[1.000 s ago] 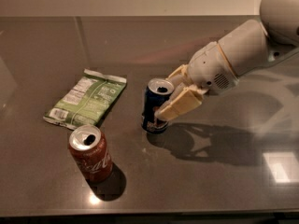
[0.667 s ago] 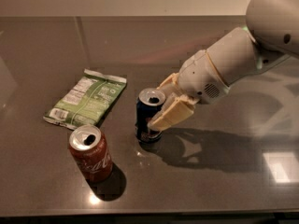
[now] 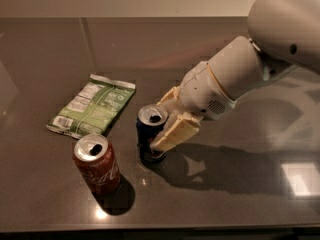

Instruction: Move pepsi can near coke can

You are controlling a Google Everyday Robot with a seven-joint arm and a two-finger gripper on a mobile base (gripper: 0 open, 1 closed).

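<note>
The pepsi can (image 3: 150, 134) is dark blue with a silver top and stands upright on the dark table (image 3: 225, 204). My gripper (image 3: 167, 126) comes in from the right and is opening around the pepsi can, with one cream finger (image 3: 175, 132) across its right side. The coke can (image 3: 96, 163) is red with white script and stands upright to the lower left of the pepsi can, a short gap between them.
A green chip bag (image 3: 92, 106) lies flat on the table behind the coke can, to the left of the pepsi can. My white arm (image 3: 260, 59) stretches from the upper right. The table's front edge runs along the bottom.
My gripper has carried the pepsi can leftward and toward the front, closer to the coke can. The coke can and the chip bag have stayed put.
</note>
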